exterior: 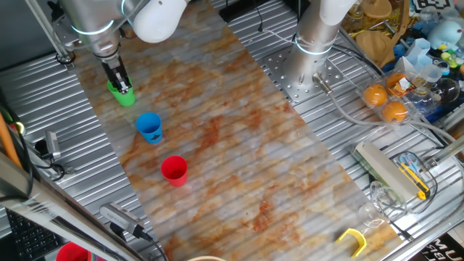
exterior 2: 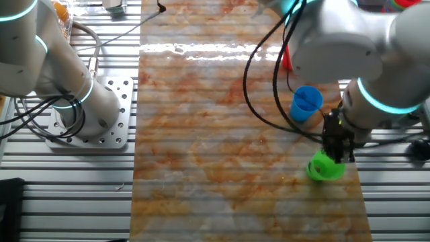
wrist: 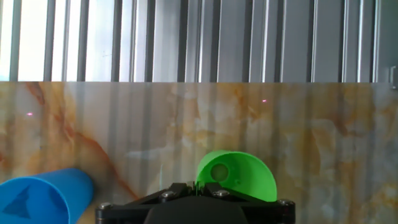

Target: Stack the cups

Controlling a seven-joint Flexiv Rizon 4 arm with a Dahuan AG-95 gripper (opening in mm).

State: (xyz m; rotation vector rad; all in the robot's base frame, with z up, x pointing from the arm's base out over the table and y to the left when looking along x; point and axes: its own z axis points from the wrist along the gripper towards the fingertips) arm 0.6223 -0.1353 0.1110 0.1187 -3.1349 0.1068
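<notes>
- end effector (exterior: 123, 88) is pinched on the rim of the green cup (exterior: 123, 95), looks like it's gripping it, though the fingers are mostly hidden
- blue cup (exterior: 149, 127) sits upright nearby on the counter (exterior: 246, 138)
- red cup (exterior: 174, 170) just past the blue one

**A:** what's your bench setup like?

**B:** My work surface is a long marble-patterned mat with orange and grey veins (exterior: 290, 167), laid over a ribbed silver aluminium table (exterior: 65, 130). Overhead light glares off the far end of the mat in the other fixed view.

**A:** tidy?

**B:** lol no. Three oranges in a clear plastic tray (exterior: 386, 103), a yellow-handled utility knife (exterior: 415, 177), and a yellow plastic hook (exterior: 353, 239) crowd one side.
</notes>
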